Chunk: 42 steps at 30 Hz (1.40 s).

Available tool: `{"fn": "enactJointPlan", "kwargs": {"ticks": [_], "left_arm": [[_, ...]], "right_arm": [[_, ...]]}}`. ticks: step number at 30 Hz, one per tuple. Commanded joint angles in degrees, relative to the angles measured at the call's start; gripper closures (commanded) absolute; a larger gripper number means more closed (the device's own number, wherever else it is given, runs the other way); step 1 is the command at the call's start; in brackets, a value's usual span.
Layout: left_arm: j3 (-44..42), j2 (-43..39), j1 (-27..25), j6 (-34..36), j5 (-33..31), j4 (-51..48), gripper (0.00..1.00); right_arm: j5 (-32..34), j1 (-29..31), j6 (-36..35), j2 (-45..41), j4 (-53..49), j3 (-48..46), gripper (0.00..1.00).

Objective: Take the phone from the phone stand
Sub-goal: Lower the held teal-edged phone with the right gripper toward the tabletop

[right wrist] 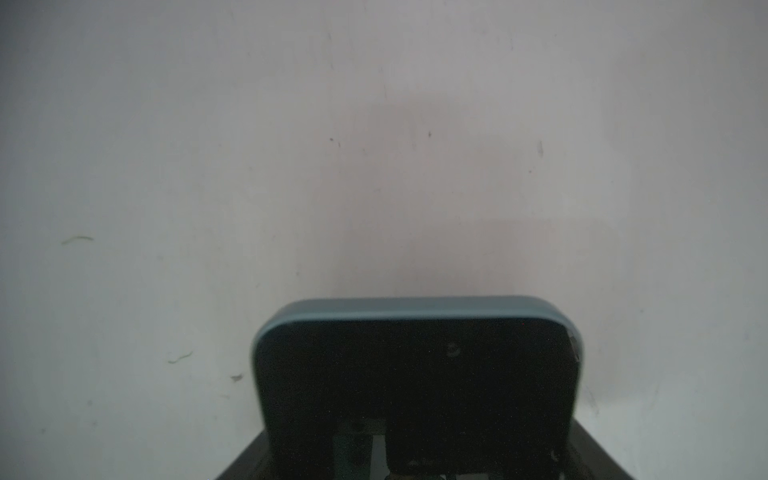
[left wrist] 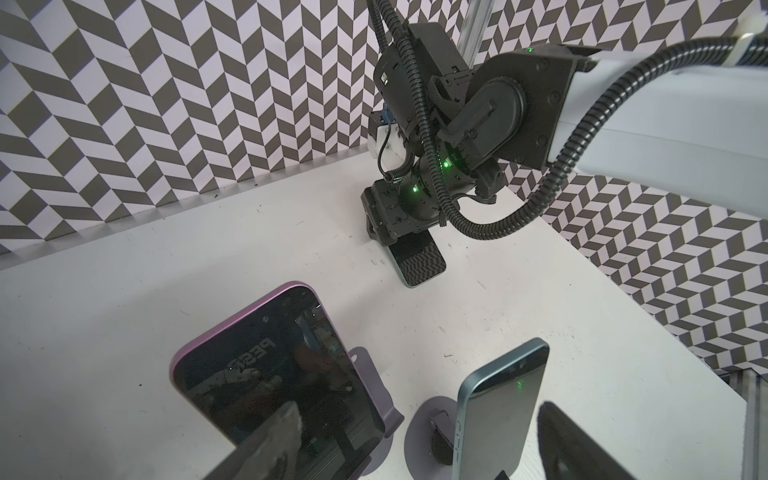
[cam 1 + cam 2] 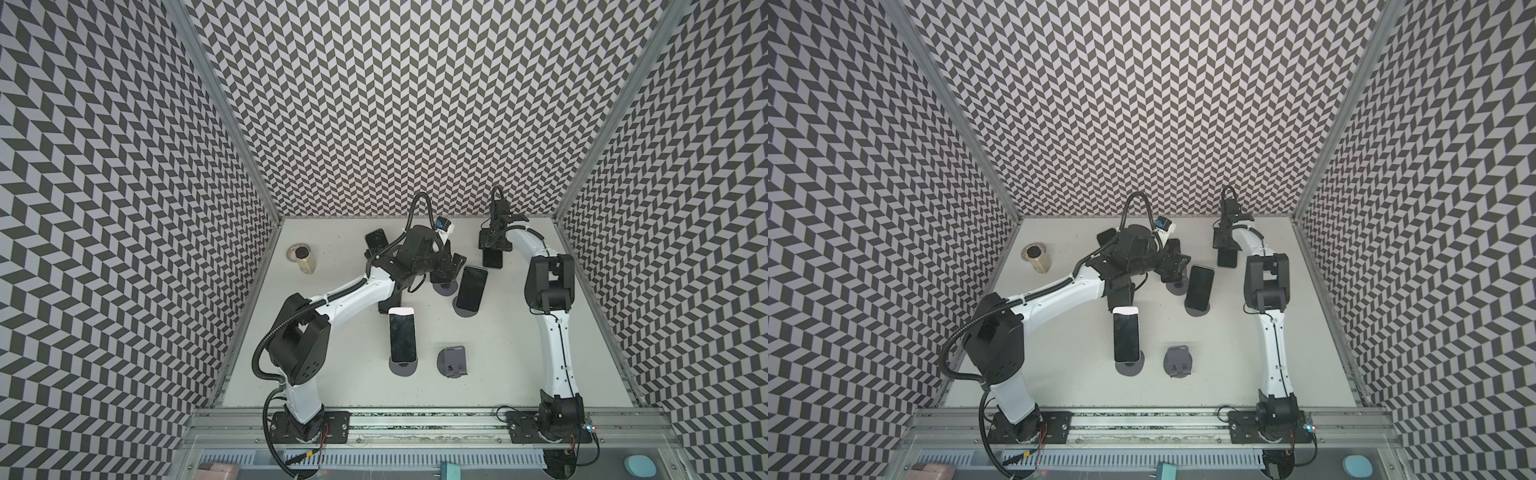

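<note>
At least five phones show in both top views on the white table (image 3: 519,374): a back phone (image 3: 376,240) half hidden behind the left arm, a white-topped phone (image 3: 402,336) leaning on its stand near the front, a dark phone (image 3: 471,289) leaning on a stand in the middle, another on a stand at the left gripper, and a far phone (image 3: 493,259) at the back right. The right gripper (image 3: 494,245) sits over the far end of that last phone. An empty stand (image 3: 453,360) is just beside the white-topped phone, and a jar (image 3: 304,259) stands well apart at the left. The left gripper (image 3: 451,266) reaches to the middle, just beside the dark phone; from above I cannot tell how wide its jaws stand. In the left wrist view its two fingers (image 2: 266,444) are set well apart and grip nothing. Between them a blue phone (image 2: 500,411) stands upright on a round-based stand (image 2: 428,432), touched by neither finger, and a purple phone (image 2: 270,374) on its own stand is just beside it, partly behind one finger. Which of these two is the dark phone of the top views I cannot tell. Farther off, the right gripper clamps the far phone low at the table — whether it rests on the surface I cannot tell. In the right wrist view that phone's blue-rimmed end juts out from between the closed-in fingers, over bare table.
</note>
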Motion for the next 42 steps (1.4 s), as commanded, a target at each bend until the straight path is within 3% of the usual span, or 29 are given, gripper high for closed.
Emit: {"fn": "enactJointPlan", "kwargs": {"ticks": [1,42], "left_arm": [[0.28,-1.47,0.32,-0.79,0.79,-0.87,0.11],[2.18,-2.23,0.31,-0.20,2.73,-2.38,0.14]], "right_arm": [[0.47,-0.12,-1.20,6.16,-5.28,-4.78,0.31],[-0.17,-0.12,-1.41,4.31,-1.74,-13.70,0.25]]}}
